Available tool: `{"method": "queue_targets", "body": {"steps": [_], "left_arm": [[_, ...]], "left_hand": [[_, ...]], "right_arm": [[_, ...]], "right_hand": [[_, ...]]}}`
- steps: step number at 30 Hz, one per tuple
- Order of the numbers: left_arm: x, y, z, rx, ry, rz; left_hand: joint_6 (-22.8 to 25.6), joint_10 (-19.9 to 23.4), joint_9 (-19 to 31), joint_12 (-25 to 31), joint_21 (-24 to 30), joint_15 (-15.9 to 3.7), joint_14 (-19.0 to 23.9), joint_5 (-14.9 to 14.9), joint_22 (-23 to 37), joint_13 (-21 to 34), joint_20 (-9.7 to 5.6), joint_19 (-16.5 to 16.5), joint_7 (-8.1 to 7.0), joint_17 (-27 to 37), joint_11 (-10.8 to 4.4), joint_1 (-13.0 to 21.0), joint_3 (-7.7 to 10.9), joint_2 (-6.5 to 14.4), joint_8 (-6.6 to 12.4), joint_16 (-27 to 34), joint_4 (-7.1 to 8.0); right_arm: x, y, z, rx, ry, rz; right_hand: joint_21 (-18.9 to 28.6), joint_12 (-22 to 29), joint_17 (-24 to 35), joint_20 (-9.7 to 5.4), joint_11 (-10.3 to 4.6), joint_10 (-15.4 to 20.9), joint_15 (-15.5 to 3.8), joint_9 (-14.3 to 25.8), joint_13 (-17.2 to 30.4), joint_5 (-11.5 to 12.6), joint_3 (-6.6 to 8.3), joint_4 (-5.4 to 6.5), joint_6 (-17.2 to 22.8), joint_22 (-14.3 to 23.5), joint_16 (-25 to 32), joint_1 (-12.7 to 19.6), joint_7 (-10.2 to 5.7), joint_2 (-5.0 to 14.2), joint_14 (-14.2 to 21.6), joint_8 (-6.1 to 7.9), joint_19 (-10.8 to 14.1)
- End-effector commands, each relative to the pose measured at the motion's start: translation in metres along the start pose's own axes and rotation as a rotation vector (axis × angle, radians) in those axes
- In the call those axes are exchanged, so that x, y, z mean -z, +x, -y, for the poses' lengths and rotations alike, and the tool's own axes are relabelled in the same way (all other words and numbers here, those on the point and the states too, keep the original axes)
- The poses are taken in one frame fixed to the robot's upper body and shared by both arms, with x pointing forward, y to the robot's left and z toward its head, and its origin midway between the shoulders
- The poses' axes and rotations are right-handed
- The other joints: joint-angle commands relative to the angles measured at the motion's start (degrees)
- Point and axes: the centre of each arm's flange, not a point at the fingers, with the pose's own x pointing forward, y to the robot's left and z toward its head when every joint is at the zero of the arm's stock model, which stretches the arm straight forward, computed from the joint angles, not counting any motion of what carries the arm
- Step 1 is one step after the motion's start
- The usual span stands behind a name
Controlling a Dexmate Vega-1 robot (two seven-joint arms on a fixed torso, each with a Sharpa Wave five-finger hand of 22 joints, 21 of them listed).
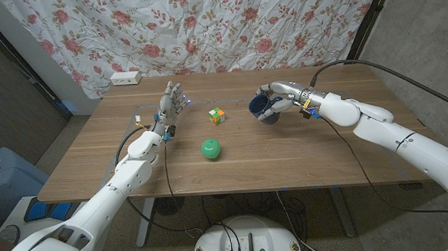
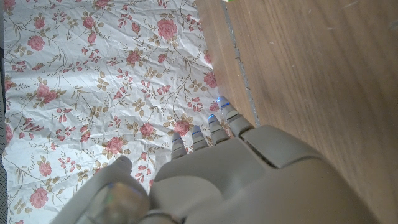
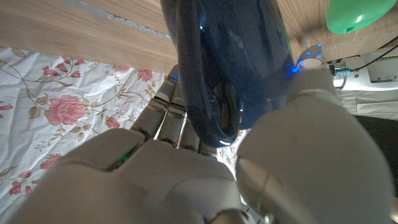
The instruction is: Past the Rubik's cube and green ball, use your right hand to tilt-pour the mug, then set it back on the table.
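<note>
right hand [image 1: 278, 99] is gripping the dark blue mug [image 1: 262, 107], tipped on its side above the far tabletop [image 1: 303, 160] | Rubik's cube [image 1: 216, 116] and green ball [image 1: 211, 148] are sitting nearer mid-table | left hand [image 1: 169, 105] is standing fingers spread, holding nothing

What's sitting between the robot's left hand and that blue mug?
The Rubik's cube lies between the left hand and the mug, seen in the head view.
</note>
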Motion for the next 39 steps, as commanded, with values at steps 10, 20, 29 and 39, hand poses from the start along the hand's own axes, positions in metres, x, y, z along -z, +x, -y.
{"method": "queue_targets", "body": {"steps": [10, 20, 29, 39], "left_arm": [[0.0, 0.0, 0.0, 0.0, 0.0, 0.001], [0.0, 0.0, 0.0, 0.0, 0.0, 0.001], [0.0, 0.0, 0.0, 0.0, 0.0, 0.001], [0.0, 0.0, 0.0, 0.0, 0.0, 0.001]], "left_hand": [[-0.1, -0.1, 0.2, 0.3, 0.4, -0.24, 0.5, 0.3, 0.2, 0.3, 0.01, 0.5, -0.42, 0.3, -0.22, -0.2, 0.34, 6.8, 0.36, 0.3, 0.07], [-0.1, -0.2, 0.2, 0.2, 0.4, -0.23, 0.5, 0.3, 0.2, 0.3, -0.02, 0.5, -0.39, 0.3, -0.44, -0.2, 0.34, 6.8, 0.37, 0.3, 0.06], [-0.1, -0.2, 0.2, 0.2, 0.4, -0.19, 0.5, 0.3, 0.2, 0.3, -0.04, 0.5, -0.37, 0.3, -0.41, -0.2, 0.34, 6.8, 0.38, 0.3, 0.06], [0.0, -0.2, 0.2, 0.2, 0.4, -0.22, 0.4, 0.3, 0.2, 0.3, -0.03, 0.5, -0.36, 0.3, -0.33, -0.2, 0.34, 6.8, 0.39, 0.3, 0.06]], "right_arm": [[-0.017, 0.013, 0.016, -0.118, -0.206, -0.042], [-0.023, 0.023, 0.023, -0.194, -0.315, -0.064], [-0.024, 0.031, 0.028, -0.253, -0.369, -0.09], [-0.027, 0.038, 0.028, -0.334, -0.442, -0.128]], "right_hand": [[0.4, 0.4, 0.6, -6.48, -12.28, 13.9, -13.26, 0.0, 0.9, 0.0, 2.29, 1.93, 14.2, 0.2, -0.2, 12.4, -13.47, 12.09, 5.4, 3.23, 1.3], [0.4, 0.2, 0.6, -6.47, -12.31, 14.2, -13.27, -0.1, 1.0, 0.0, 2.25, 1.92, 14.6, 0.2, -0.5, 12.7, -13.98, 12.26, 5.7, 3.49, 1.5], [0.5, 0.2, 0.6, -6.5, -12.36, 14.6, -13.27, -0.2, 1.4, 0.0, 2.14, 1.89, 14.7, 0.2, -0.9, 12.9, -14.06, 12.29, 5.9, 3.61, 1.9], [0.5, 0.0, 0.6, -6.47, -12.43, 15.0, -13.27, -0.3, 1.4, -0.1, 2.02, 1.87, 14.7, 0.2, -1.2, 13.1, -14.05, 12.27, 6.1, 3.73, 2.1]]}}
